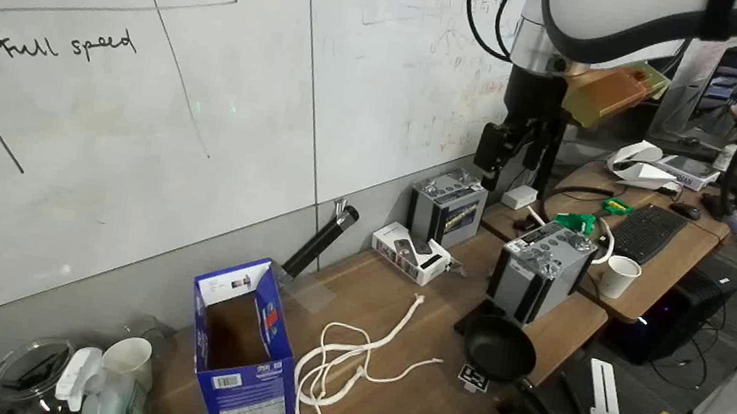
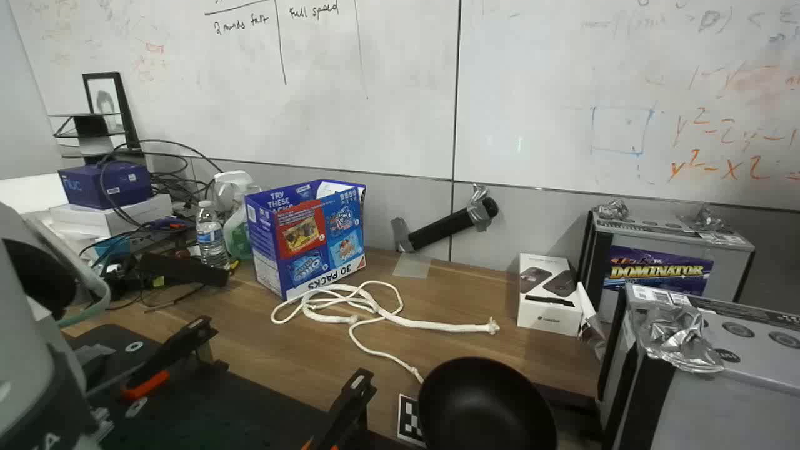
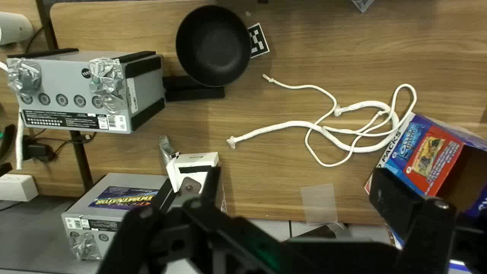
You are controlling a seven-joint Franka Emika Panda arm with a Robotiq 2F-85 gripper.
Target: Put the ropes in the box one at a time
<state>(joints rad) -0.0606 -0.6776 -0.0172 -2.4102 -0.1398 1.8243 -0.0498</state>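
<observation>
A thick white rope [image 1: 405, 320] and a thinner white rope [image 1: 390, 381] lie loosely crossed on the wooden table. The thick rope [image 2: 437, 325] and thin rope [image 2: 387, 355] lie beside the blue box [image 2: 319, 244]. The open-topped box [image 1: 247, 396] stands upright; its visible brown inside shows no rope. The wrist view shows the thick rope [image 3: 274, 126], the thin rope [image 3: 295, 87] and the box [image 3: 422, 152] at right. My gripper [image 1: 496, 166] is raised above the table, apart from ropes and box. Its fingers [image 3: 298, 186] are wide open with nothing between them.
Two grey battery units [image 1: 536, 277] [image 1: 446, 206], a white phone box [image 1: 410, 254] and a black pan [image 1: 500, 350] stand on the table. A black tube [image 1: 322, 242] leans at the whiteboard wall behind the box. A spray bottle [image 2: 237, 219] and water bottle [image 2: 211, 236] stand near the box.
</observation>
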